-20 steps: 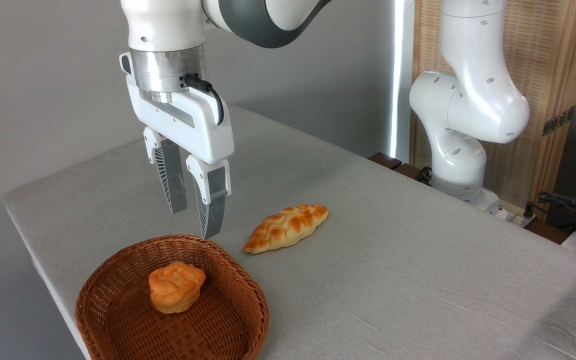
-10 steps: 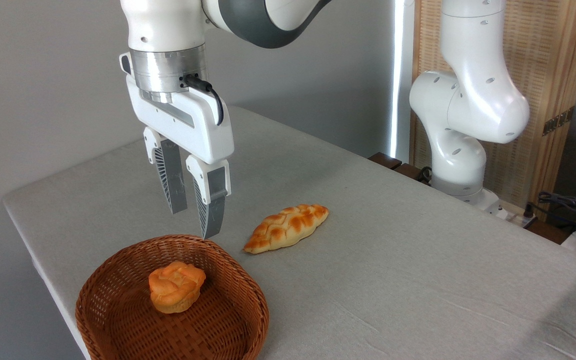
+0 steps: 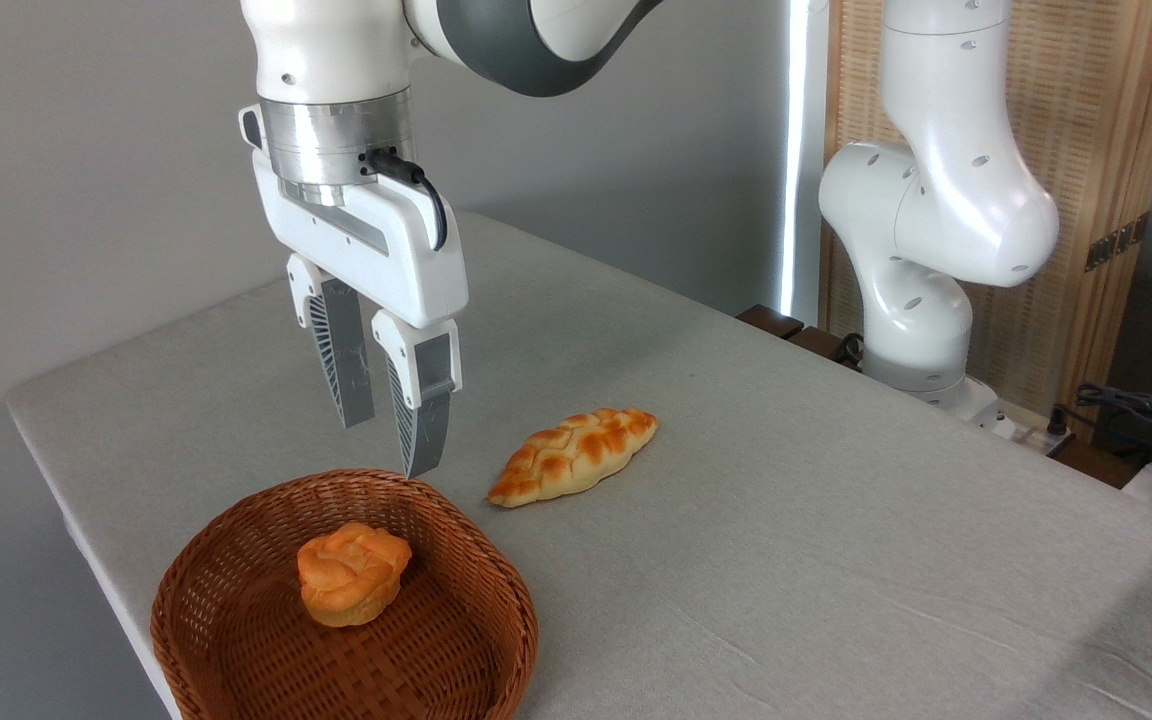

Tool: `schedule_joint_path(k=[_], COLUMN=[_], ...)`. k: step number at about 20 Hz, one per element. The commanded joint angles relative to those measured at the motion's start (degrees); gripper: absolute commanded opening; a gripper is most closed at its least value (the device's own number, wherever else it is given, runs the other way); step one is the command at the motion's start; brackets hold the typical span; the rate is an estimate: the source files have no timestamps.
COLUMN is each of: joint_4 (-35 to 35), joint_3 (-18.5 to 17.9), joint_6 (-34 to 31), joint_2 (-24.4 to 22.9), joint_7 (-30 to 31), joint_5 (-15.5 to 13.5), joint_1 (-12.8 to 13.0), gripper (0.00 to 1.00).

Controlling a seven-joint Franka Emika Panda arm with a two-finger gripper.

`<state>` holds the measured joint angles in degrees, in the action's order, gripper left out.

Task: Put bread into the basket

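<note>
Empty end effector (image 3: 391,440) hangs above basket (image 3: 236,560) rim (bun (image 3: 351,573) inside); bread (image 3: 573,456) lies beside.

The arm (image 3: 936,200) has glossy white rounded shells with small oval screw recesses and a dark grey joint band (image 3: 516,45). A brushed silver collar (image 3: 336,140) tops the white, boxy gripper (image 3: 386,435). A black cable (image 3: 416,190) loops from the collar. The jaws are grey and ribbed, in white mounts.

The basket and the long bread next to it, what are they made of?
The basket looks like woven wicker, reddish-brown and slightly glossy: you can see the crossing strands. The bread has a braided, toasted top, but its smooth shine hints it may be a plastic or foam model; I can't be sure.
</note>
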<state>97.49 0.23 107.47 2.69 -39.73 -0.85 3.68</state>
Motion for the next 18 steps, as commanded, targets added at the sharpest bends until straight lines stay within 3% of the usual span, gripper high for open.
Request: schedule_joint_path(k=[1, 18], joint_4=[-1.07, 1.91], joint_3=[-0.14, 0.56], joint_6=[-1.21, -1.74], joint_2=[0.39, -0.23], joint_7=[1.06, 1.85], joint_5=[0.58, 0.32], joint_1=[0.36, 0.63], gripper=[1.0, 1.0])
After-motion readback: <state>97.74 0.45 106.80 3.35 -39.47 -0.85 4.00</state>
